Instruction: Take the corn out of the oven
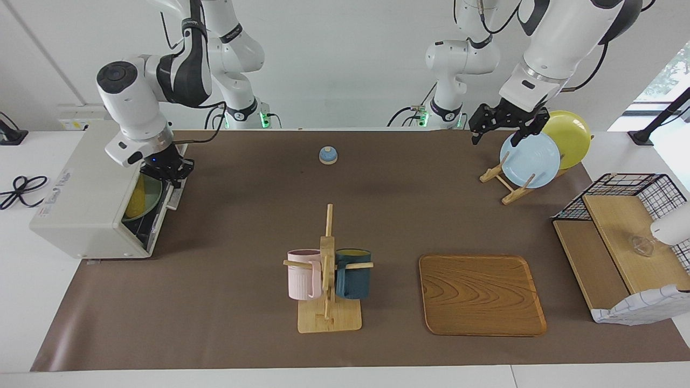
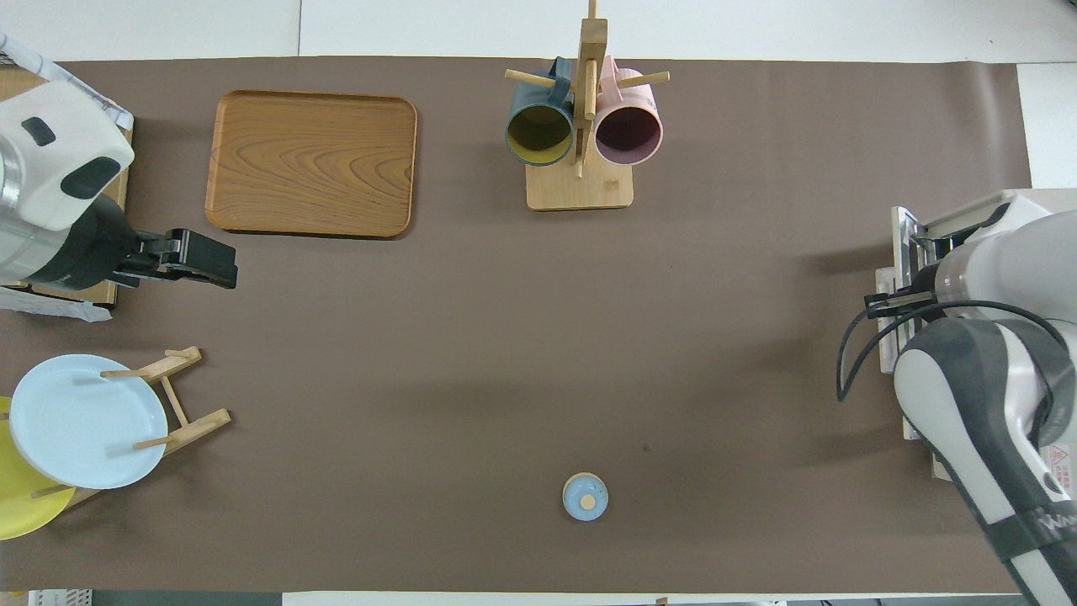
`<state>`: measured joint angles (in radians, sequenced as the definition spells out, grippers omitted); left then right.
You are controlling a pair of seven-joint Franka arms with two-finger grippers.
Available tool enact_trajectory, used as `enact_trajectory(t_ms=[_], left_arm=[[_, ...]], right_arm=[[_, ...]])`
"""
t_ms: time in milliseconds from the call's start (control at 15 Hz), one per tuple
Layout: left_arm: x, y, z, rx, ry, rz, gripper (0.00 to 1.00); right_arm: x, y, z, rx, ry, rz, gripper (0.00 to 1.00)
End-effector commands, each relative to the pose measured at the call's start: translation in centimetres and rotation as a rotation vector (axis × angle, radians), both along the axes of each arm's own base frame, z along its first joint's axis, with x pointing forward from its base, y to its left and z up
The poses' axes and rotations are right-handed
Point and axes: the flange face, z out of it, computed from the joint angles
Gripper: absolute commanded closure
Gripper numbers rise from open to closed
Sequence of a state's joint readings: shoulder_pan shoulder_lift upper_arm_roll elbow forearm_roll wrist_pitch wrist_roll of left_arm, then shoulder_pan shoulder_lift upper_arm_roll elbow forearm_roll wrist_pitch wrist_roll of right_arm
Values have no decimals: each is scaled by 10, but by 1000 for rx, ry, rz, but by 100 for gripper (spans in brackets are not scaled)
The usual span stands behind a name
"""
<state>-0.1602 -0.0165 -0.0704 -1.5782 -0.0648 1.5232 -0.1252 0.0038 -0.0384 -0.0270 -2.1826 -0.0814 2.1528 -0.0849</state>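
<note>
At the right arm's end of the surface, the oven is seen with its door swung partway down. The corn is lying inside the oven on a greenish plate, just inside the opening. The right pincer is shut at the oven door's upper edge, where the handle is; the handle itself is partly hidden by it.

Toward the middle, a small blue bell is set near the robots, and a wooden mug rack with a pink mug and a dark blue mug is placed farther from them. A wooden tray is laid beside the rack.

The left pincer is held released in the air near a light blue plate in a plate stand, with nothing grasped.
</note>
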Motion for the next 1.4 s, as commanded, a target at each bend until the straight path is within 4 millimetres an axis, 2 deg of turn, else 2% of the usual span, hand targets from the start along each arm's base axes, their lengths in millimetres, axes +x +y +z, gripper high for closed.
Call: enact_trajectory(t_ms=[0, 133, 333, 467, 800, 1333], left_arm=[[-7, 1, 1, 6, -19, 15, 0], [-6, 1, 2, 3, -33, 14, 0], [-6, 0, 1, 3, -30, 14, 0], [-6, -1, 1, 3, -31, 13, 0], [-6, 1, 1, 3, -31, 14, 0], [-6, 1, 0, 4, -28, 14, 0]], right_arm=[[10, -10, -47, -32, -17, -30, 100], [12, -9, -61, -32, 0, -31, 100], [13, -7, -71, -29, -12, -27, 100], [15, -7, -88, -26, -2, -27, 100], [14, 7, -90, -12, 1, -37, 100], [0, 18, -104, 21, 1, -84, 100]])
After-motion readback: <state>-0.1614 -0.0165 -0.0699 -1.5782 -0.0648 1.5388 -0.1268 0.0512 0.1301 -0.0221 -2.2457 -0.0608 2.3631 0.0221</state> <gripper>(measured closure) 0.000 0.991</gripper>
